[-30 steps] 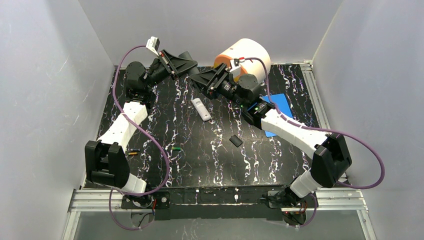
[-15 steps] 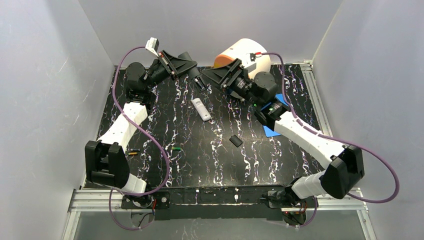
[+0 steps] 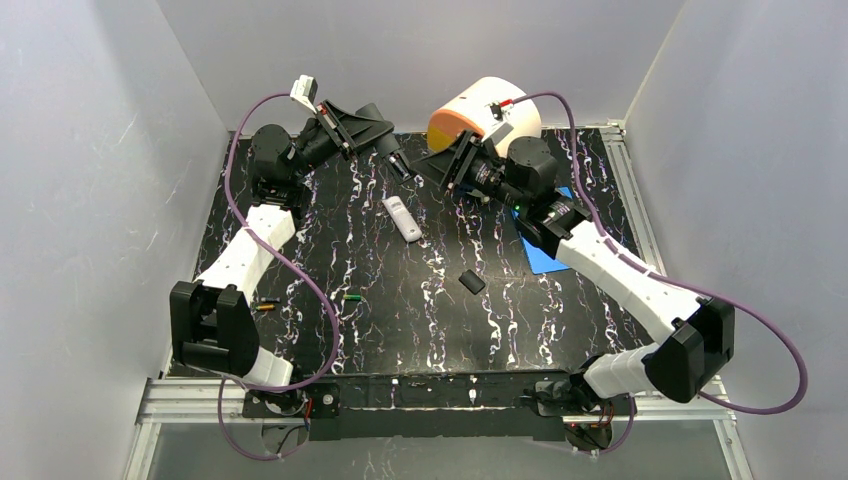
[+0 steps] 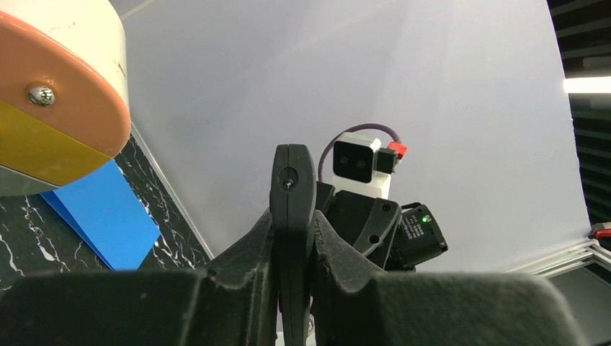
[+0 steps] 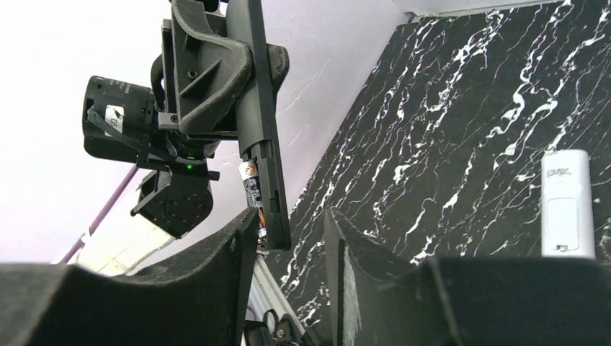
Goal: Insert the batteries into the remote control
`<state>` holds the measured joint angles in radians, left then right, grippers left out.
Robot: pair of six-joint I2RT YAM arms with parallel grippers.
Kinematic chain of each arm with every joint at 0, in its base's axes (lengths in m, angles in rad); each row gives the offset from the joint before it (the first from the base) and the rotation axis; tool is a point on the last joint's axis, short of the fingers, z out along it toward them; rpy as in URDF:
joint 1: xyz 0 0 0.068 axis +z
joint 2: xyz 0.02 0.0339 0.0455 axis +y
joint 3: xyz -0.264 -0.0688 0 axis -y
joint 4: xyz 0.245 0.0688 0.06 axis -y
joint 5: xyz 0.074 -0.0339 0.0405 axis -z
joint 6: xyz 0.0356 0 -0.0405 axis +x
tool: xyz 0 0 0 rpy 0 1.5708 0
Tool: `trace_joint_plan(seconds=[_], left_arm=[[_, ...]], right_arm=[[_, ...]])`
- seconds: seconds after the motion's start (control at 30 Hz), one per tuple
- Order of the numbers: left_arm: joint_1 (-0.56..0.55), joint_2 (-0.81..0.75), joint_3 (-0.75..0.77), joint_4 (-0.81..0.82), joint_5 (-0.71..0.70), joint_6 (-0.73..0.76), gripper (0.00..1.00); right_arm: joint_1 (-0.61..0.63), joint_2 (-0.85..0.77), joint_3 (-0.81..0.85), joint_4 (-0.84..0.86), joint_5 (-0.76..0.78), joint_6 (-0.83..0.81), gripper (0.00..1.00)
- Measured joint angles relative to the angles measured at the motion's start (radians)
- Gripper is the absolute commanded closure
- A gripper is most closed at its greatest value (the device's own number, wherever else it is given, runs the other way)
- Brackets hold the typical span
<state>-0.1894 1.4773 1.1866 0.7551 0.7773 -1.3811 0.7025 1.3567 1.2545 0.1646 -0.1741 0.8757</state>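
Observation:
My left gripper (image 3: 392, 150) is shut on a black remote (image 3: 403, 166) and holds it raised over the back of the table. In the left wrist view the remote (image 4: 292, 209) stands edge-on between the fingers (image 4: 245, 259). In the right wrist view the remote (image 5: 256, 108) hangs with its compartment open and a blue-white battery (image 5: 251, 186) in it. My right gripper (image 5: 288, 223) is open, with the remote's lower end just inside its gap; it also shows in the top view (image 3: 425, 163). A green battery (image 3: 351, 297) and an orange-yellow one (image 3: 265, 306) lie on the table.
A white remote (image 3: 401, 218) lies mid-table, also in the right wrist view (image 5: 567, 205). A small black cover (image 3: 471, 281) lies nearer the front. A white and orange drum (image 3: 485, 112) and a blue sheet (image 3: 558, 215) sit at the back right.
My right arm has swung right and its gripper has drawn back a little from the left gripper. The left arm and the black remote have stayed put.

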Motion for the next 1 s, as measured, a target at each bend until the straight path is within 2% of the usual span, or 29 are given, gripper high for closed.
trace_joint_plan(seconds=[0.27, 0.8, 1.0], left_arm=[[0.0, 0.0, 0.0, -0.002, -0.002, 0.001, 1.0], [0.0, 0.007, 0.0, -0.009, -0.006, -0.002, 1.0], [0.0, 0.008, 0.0, -0.013, -0.011, -0.011, 1.0]], right_arm=[[0.0, 0.031, 0.044, -0.034, -0.032, -0.078, 0.59], [0.0, 0.053, 0.089, -0.077, -0.061, -0.215, 0.58], [0.01, 0.055, 0.113, -0.116, -0.064, -0.317, 0.51]])
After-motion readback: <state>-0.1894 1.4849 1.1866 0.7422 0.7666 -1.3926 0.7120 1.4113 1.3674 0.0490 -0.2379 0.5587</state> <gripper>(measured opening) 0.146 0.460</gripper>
